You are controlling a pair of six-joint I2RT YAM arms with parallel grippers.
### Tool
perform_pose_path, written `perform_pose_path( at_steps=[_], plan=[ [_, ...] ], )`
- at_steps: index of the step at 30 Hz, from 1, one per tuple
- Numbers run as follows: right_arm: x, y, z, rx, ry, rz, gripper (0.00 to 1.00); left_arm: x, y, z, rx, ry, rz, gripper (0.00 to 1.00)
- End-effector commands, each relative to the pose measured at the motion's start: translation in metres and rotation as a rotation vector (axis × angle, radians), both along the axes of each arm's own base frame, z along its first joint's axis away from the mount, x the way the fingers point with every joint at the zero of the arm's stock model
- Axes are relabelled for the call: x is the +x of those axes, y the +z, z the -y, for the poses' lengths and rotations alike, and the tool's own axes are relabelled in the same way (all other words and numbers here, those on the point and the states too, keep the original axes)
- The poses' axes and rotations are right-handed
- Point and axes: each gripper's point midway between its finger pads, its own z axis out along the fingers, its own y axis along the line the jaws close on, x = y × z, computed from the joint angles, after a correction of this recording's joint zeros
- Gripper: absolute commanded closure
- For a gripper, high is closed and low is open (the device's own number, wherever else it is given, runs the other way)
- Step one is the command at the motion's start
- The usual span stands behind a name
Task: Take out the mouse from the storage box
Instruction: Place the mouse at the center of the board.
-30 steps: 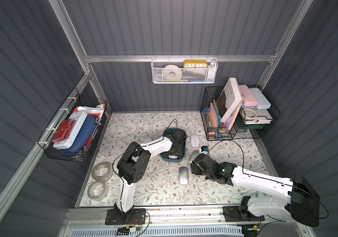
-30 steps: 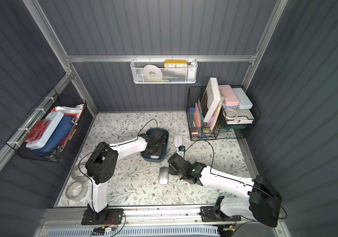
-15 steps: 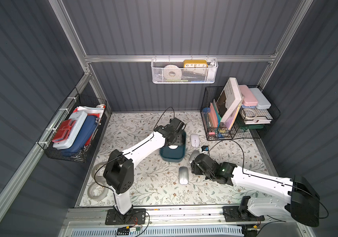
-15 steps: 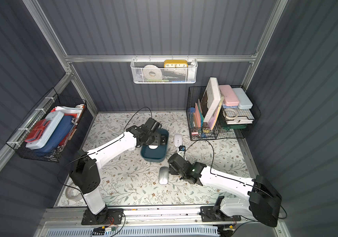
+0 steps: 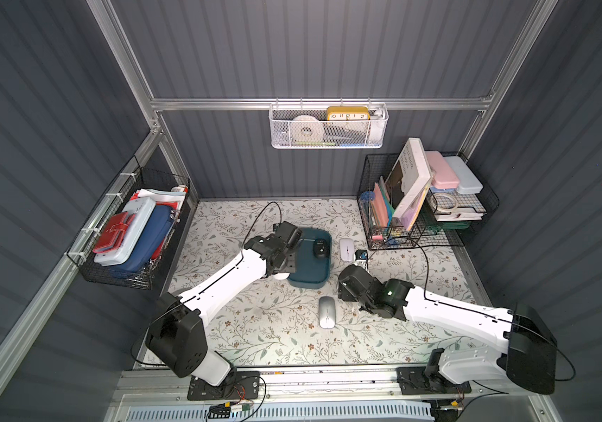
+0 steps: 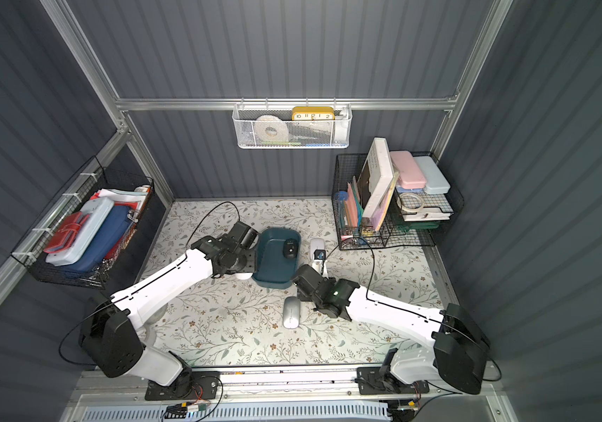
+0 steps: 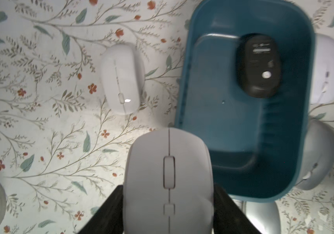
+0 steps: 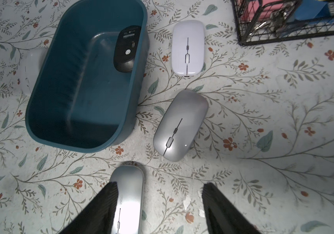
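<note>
Pinches a pale grey mouse [image 7: 168, 162] in the left gripper [image 7: 168, 188] beside the storage box [image 7: 279, 141], faces 1 black mouse [image 7: 258, 64] inside at upper right, lengthwise up the frame; holds right gripper [image 8: 160, 188] spread, empty.

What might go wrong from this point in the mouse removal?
1. The left gripper holds a grey mouse close to the storage box rim; lowering it may clip the rim.
2. The black mouse lies underside up against the box wall, likely awkward to grip.
</note>
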Motion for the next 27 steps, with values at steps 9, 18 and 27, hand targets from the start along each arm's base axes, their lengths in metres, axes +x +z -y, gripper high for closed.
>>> perform_pose_path(
  at_steps=[9,18,27],
  plan=[
    [0.032,0.031,-0.023,-0.069,0.004,0.065,0.28,-0.031,-0.051,-0.038,-0.052,0.150,-0.084,0.41],
    [0.058,0.031,-0.043,-0.133,0.018,0.034,0.28,-0.039,-0.098,-0.042,-0.059,0.192,-0.132,0.41],
    [0.080,0.023,-0.058,-0.177,0.027,0.003,0.28,-0.043,-0.118,-0.044,-0.053,0.198,-0.148,0.36]
  ],
)
